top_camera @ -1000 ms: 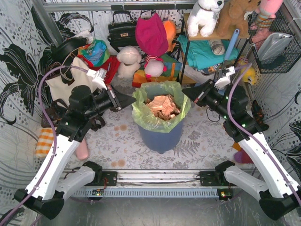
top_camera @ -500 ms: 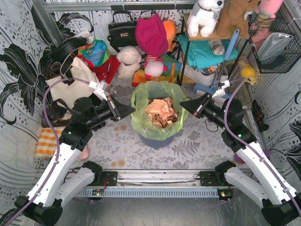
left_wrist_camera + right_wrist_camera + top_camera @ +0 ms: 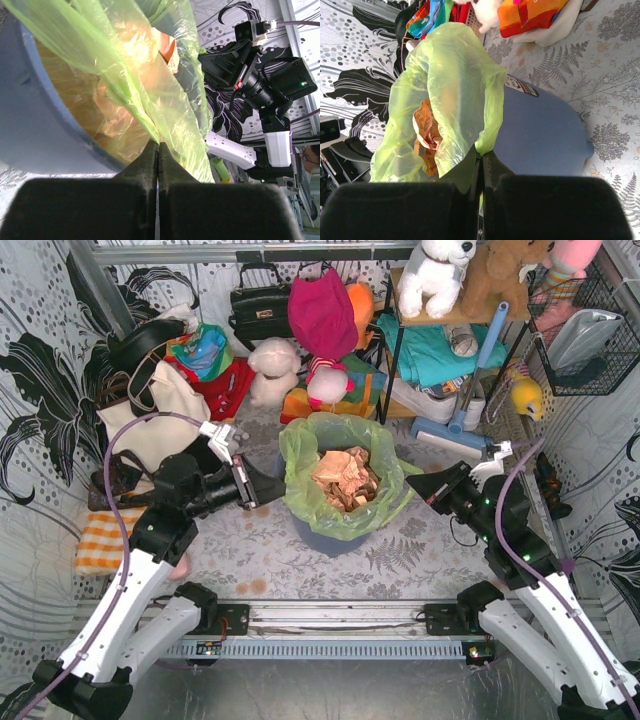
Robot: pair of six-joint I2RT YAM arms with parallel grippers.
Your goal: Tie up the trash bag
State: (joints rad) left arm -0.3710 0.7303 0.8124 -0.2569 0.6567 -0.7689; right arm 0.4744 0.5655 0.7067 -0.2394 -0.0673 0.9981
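Robot test cell dressed up as a cluttered household corner.
Metal rail (image 3: 330, 618) along near edge; printed cloth backdrop (image 3: 40, 370) for walls; fern-print surface (image 3: 400, 550); black handbag (image 3: 262, 308), plush toys (image 3: 437, 270) on shelf (image 3: 399, 350), teal cloth (image 3: 430, 352), wire basket (image 3: 585, 340) crowded behind.

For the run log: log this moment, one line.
left gripper: shut on trash bag | right gripper: shut on trash bag | bin: lined
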